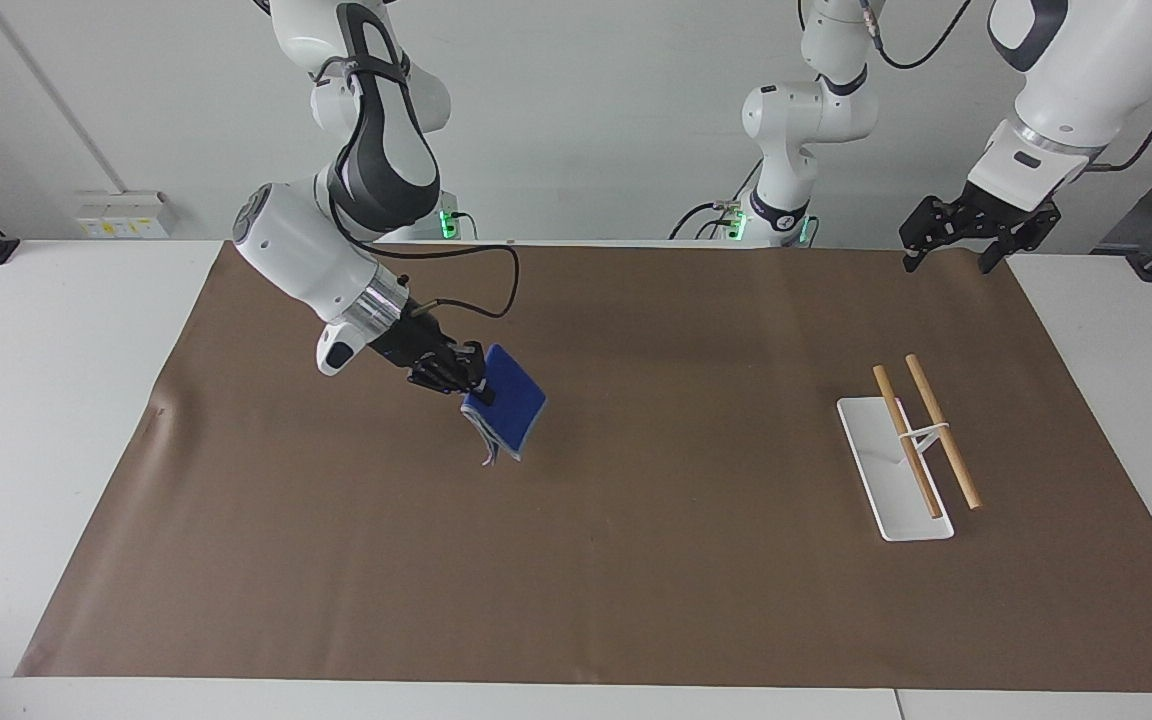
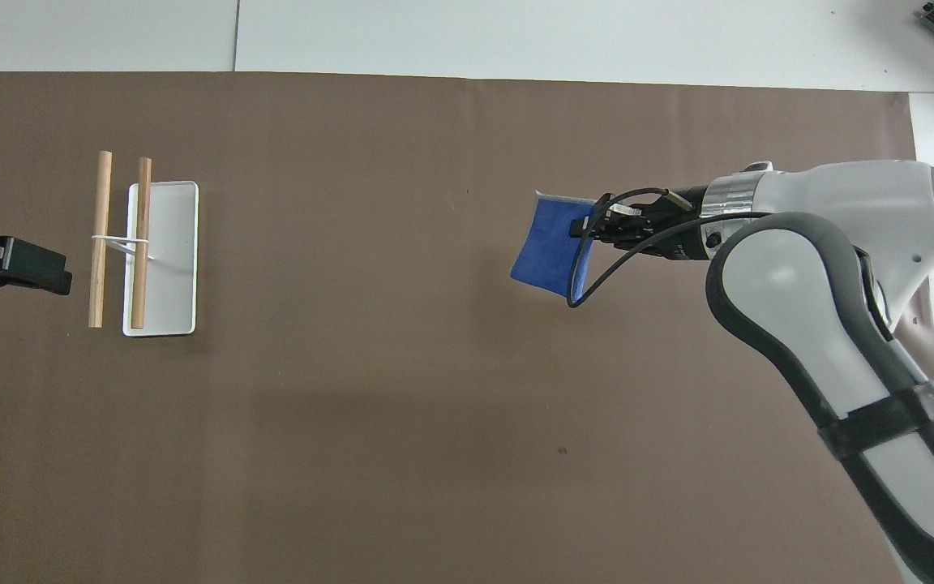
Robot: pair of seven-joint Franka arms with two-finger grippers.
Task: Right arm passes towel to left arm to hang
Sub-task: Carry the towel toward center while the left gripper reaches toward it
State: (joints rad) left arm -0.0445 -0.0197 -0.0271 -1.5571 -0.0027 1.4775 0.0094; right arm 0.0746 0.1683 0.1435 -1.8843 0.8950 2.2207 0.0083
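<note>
My right gripper [image 1: 476, 385] [image 2: 582, 230] is shut on the upper edge of the blue towel [image 1: 506, 402] [image 2: 550, 250]. The towel hangs folded and tilted in the air over the brown mat, clear of the surface, with its pale edging showing along the lower side. The right arm [image 1: 326, 250] reaches out from its base toward the table's middle. My left gripper [image 1: 951, 245] [image 2: 25, 268] waits open in the air over the mat's edge at the left arm's end, nothing between its fingers.
A white tray [image 1: 876, 470] [image 2: 171, 268] carrying two wooden rods [image 1: 941, 430] [image 2: 100, 239] joined by a white bracket stands at the left arm's end. A brown mat [image 1: 636, 560] covers the table.
</note>
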